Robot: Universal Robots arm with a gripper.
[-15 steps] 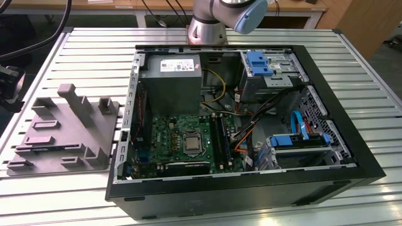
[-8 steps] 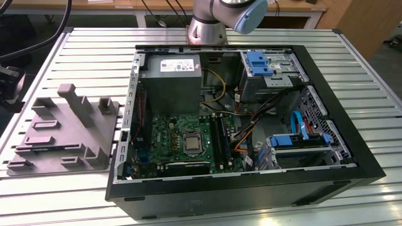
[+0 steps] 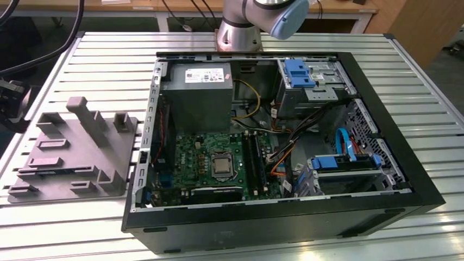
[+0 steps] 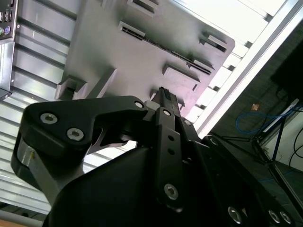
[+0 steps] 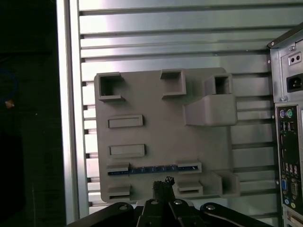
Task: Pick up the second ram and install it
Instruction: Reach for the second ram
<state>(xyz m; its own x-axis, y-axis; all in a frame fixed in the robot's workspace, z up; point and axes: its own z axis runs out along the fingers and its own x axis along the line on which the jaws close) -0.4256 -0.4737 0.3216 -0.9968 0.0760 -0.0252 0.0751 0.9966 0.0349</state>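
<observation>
End effector (image 5: 163, 183) is hanging over the near edge of the grey slotted block (image 5: 161, 118). From what I can see in both wrist views its fingers are pinched together with nothing in them. Second ram (image 5: 151, 169) is sitting on edge in the long slot of that block. It's just off the fingertips, not touched and not in the computer yet. The block lies flat on the slatted metal surface (image 3: 101, 60), just beside the open computer case (image 3: 290, 223), on the exterior view's left. Inside the case you can see the green motherboard (image 3: 210, 163), the power supply box (image 3: 195, 92) and a blue drive bracket (image 3: 299, 73). The arm's base (image 3: 243, 30) stands behind the case.
</observation>
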